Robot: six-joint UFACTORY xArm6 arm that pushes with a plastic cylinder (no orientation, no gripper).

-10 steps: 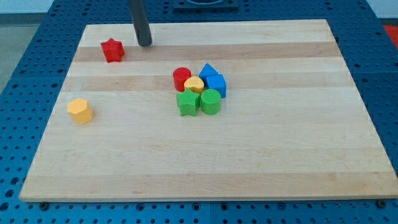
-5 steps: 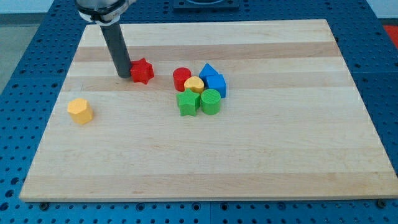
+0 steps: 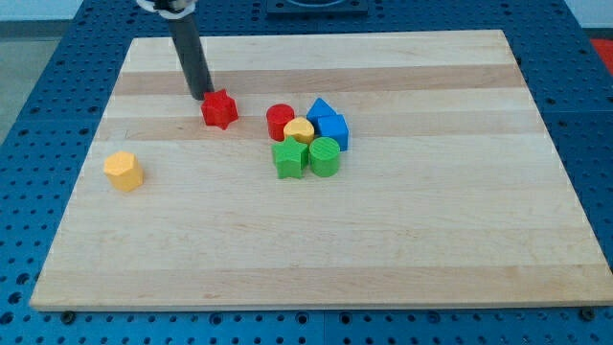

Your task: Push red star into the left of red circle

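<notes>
My tip (image 3: 204,96) (a bare rod with no jaws, holding nothing) rests just up-left of the red star (image 3: 219,110), positioned to drive it right toward the red circle (image 3: 280,122).

No readable text anywhere.

No letters, numbers, labels, brand marks or signs legible on the wooden board (image 3: 316,240), on the blue perforated table (image 3: 594,144) around it, on the coloured blocks, or on the dark rod.
</notes>
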